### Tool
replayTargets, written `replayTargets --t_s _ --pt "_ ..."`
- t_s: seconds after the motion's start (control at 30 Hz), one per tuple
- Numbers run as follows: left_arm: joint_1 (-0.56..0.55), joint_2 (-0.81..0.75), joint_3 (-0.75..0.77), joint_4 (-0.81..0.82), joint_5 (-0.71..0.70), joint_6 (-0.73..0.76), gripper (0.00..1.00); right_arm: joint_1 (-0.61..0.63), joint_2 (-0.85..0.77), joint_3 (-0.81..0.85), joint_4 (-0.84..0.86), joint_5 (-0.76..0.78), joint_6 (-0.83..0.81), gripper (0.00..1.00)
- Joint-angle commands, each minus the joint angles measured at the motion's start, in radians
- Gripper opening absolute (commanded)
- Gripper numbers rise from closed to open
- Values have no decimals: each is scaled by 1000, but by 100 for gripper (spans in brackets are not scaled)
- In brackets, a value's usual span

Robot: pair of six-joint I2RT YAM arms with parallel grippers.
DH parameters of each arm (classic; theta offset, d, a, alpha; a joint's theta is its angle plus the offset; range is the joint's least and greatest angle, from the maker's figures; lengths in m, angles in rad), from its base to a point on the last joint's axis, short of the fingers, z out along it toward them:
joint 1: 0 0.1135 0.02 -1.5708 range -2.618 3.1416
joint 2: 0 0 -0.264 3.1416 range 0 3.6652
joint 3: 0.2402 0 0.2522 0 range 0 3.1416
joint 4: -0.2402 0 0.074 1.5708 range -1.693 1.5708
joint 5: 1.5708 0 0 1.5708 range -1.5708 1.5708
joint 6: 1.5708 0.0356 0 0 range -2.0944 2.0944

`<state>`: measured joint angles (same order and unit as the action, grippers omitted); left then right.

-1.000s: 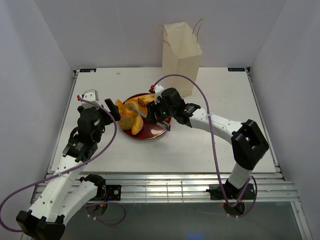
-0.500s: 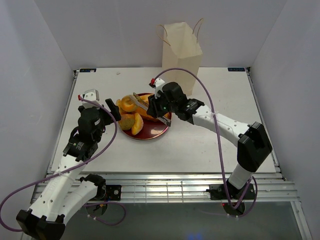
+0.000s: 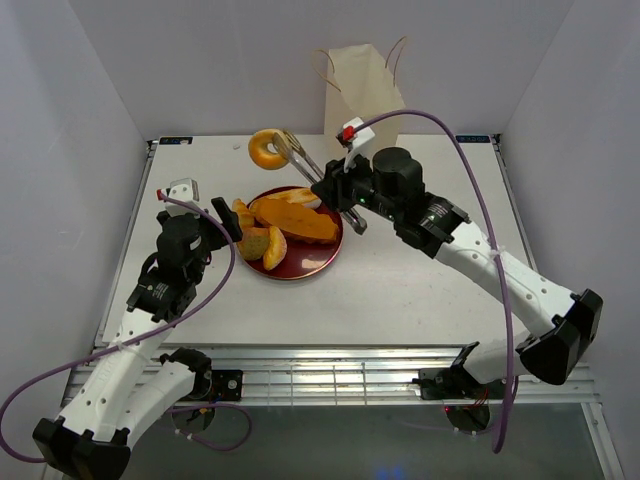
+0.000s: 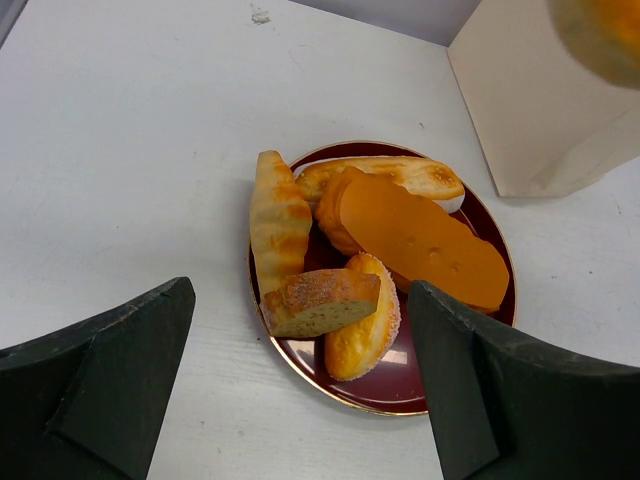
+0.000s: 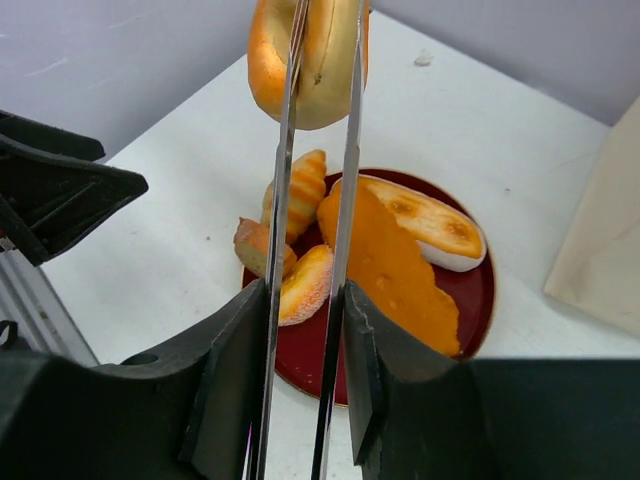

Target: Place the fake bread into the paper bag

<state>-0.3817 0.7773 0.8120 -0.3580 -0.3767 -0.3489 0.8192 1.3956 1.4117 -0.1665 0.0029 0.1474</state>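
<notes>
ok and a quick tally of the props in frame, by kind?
fake bread: 6 (1 ring held up in the tongs, 5 on the plate)
tongs: 1
plate: 1
paper bag: 1
total: 9

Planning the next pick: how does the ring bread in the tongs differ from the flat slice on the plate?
The ring bread is small and round with a hole; the flat slice is long and solid. The ring bread hangs in the air, pinched in the tongs held by the right gripper; the flat slice lies on the plate. Both are glossy golden-orange.
</notes>
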Motion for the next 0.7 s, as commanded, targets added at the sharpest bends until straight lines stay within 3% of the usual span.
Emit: replayTargets --t_s 0.0,0.13,0.33,0.67 --pt "0 0 -2 11 12 -1 98 0 -90 27 24 124 -67 41" --pt "0 0 -4 11 12 -1 98 -14 -155 17 33 277 -106 42" --pt "0 8 -2 11 21 1 98 -75 -195 -7 77 359 -131 44" --pt "0 13 -2 11 24 1 98 -210 -119 52 113 341 -141 45"
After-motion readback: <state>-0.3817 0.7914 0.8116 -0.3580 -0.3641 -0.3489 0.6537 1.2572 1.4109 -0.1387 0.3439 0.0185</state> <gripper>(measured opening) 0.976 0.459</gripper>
